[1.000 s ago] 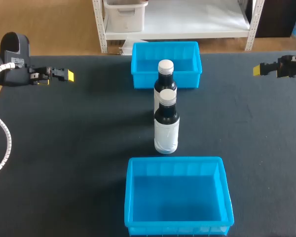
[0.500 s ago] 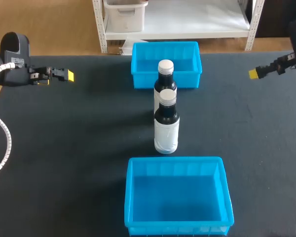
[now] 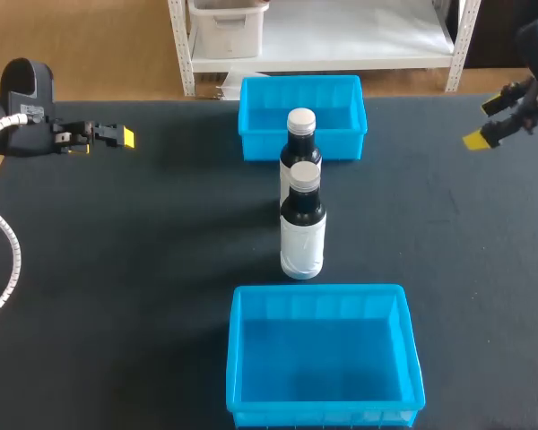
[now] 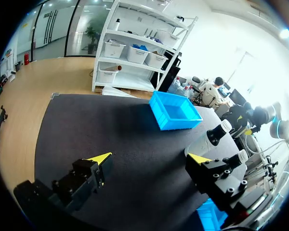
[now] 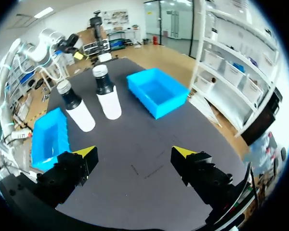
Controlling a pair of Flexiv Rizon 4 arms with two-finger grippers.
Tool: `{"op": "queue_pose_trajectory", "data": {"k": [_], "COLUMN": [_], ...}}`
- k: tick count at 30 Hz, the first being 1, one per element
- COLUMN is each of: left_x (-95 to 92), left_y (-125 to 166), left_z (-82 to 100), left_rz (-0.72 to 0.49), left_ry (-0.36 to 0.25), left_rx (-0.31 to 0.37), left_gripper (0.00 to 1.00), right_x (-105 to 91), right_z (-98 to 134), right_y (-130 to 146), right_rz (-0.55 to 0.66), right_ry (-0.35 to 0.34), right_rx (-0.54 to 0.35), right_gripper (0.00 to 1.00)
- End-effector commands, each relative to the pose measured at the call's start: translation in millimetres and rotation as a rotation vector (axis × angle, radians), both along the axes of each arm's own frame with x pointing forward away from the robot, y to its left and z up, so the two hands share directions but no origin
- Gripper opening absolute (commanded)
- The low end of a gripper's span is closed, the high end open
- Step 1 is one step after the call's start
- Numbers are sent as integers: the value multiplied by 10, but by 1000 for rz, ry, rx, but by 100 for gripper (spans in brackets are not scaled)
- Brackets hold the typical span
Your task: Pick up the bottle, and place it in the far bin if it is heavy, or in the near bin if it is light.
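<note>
"Where do the bottles stand?"

"Both are upright on the table. The rear bottle is just on the near side of the far bin, a little apart from it. The front bottle is one step farther from the far bin, between it and the near bin. Neither has shifted in the last second."

"And the grippers?"

"The left gripper is well off to the far bin's left, fingers spread wide with nothing between them, exactly as before. The right gripper is well off to the far bin's right, also spread and empty. A second ago it pointed level towards the far bin. Now it has swung round and slants, with its yellow tip a touch farther back from the far bin's line."
</note>
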State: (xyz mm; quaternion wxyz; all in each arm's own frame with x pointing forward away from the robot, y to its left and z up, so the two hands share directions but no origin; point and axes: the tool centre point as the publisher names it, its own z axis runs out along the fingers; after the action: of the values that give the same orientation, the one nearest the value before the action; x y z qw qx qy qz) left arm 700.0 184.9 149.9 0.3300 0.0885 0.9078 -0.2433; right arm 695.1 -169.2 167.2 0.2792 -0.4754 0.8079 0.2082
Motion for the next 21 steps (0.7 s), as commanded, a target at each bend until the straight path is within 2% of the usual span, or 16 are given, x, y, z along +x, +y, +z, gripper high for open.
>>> {"op": "queue_pose_trajectory", "data": {"k": [1,8,21], "left_x": [0,0,0], "left_y": [0,0,0], "left_z": [0,0,0], "left_rz": [0,0,0], "left_ry": [0,0,0], "left_rx": [0,0,0], "left_gripper": [100,100,100], "right_x": [-62,-312,-661], "right_z": [25,60,-110], "right_y": [242,610,1240], "right_rz": [244,305,309], "right_ry": [16,-73,-79], "right_rx": [78,85,98], "right_gripper": [100,100,100]}}
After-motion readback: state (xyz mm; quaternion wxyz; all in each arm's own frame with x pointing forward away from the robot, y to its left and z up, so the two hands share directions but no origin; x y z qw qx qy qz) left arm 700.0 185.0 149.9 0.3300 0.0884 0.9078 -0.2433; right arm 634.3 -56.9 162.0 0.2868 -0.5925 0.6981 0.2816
